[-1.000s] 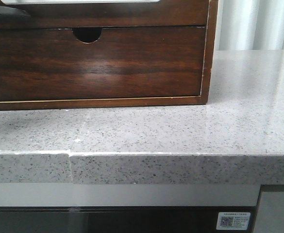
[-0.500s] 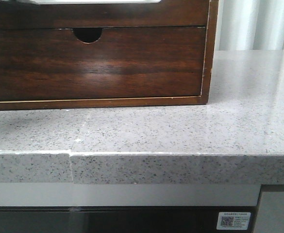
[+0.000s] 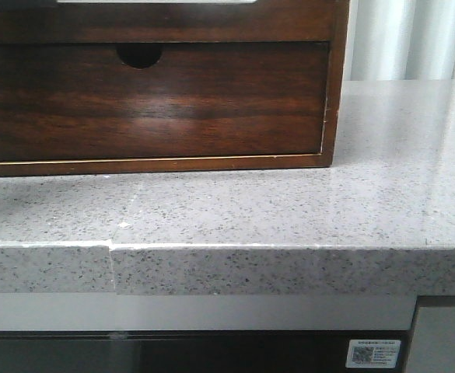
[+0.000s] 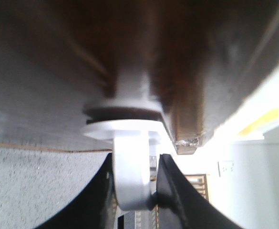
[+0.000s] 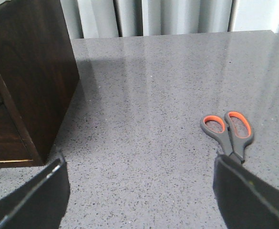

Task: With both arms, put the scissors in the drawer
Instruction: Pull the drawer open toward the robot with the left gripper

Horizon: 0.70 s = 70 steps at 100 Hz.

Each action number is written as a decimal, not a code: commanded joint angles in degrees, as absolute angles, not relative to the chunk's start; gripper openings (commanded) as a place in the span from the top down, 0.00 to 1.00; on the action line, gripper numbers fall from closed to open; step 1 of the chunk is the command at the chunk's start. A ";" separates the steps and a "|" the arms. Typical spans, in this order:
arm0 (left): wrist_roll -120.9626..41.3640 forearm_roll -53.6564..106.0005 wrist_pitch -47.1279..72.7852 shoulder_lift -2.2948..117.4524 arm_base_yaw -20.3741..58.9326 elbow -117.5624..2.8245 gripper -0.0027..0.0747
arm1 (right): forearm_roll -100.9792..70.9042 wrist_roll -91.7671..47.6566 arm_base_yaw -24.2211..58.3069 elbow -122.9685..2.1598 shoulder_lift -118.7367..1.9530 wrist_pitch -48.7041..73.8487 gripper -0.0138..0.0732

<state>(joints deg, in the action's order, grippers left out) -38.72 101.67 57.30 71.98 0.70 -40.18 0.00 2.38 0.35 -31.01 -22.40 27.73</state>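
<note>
The drawer [image 3: 173, 23] is the upper dark brown front of the wooden cabinet, with a white patch [image 3: 157, 1] along its top edge; only its lower strip shows in the front view. In the left wrist view my left gripper [image 4: 137, 158] is shut on a white round handle [image 4: 129, 181] that stands out from the blurred dark drawer front [image 4: 168, 57]. The scissors [image 5: 230, 131], grey with orange-lined loops, lie flat on the counter. My right gripper [image 5: 139, 162] is open and empty above the counter, its right finger just near the scissors' blades. Only part of my left gripper shows in the front view, at the top left.
Below the drawer is a second front with a half-round finger notch [image 3: 140, 54]. The cabinet [image 5: 29, 71] stands on a grey speckled counter [image 3: 289, 210], whose front edge shows in the front view. A pale curtain [image 5: 153, 16] hangs behind the counter.
A dark shape at the top left of the front view is still in sight. The white patch now reaches less far to the left. The view has hardly shifted.
</note>
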 commanded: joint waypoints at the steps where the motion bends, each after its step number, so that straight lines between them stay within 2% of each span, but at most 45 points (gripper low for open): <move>1: -44.33 99.76 64.97 66.39 -0.79 -40.75 0.99 | 0.49 2.09 -0.05 -33.11 -23.31 23.70 0.20; 43: -43.52 98.48 65.08 46.25 -1.60 -25.55 0.99 | 0.49 2.09 -0.05 -33.11 -23.31 23.59 0.20; 70: -43.39 98.03 60.41 38.83 -1.60 -24.48 0.99 | 0.49 2.09 -0.05 -33.11 -23.31 23.59 0.20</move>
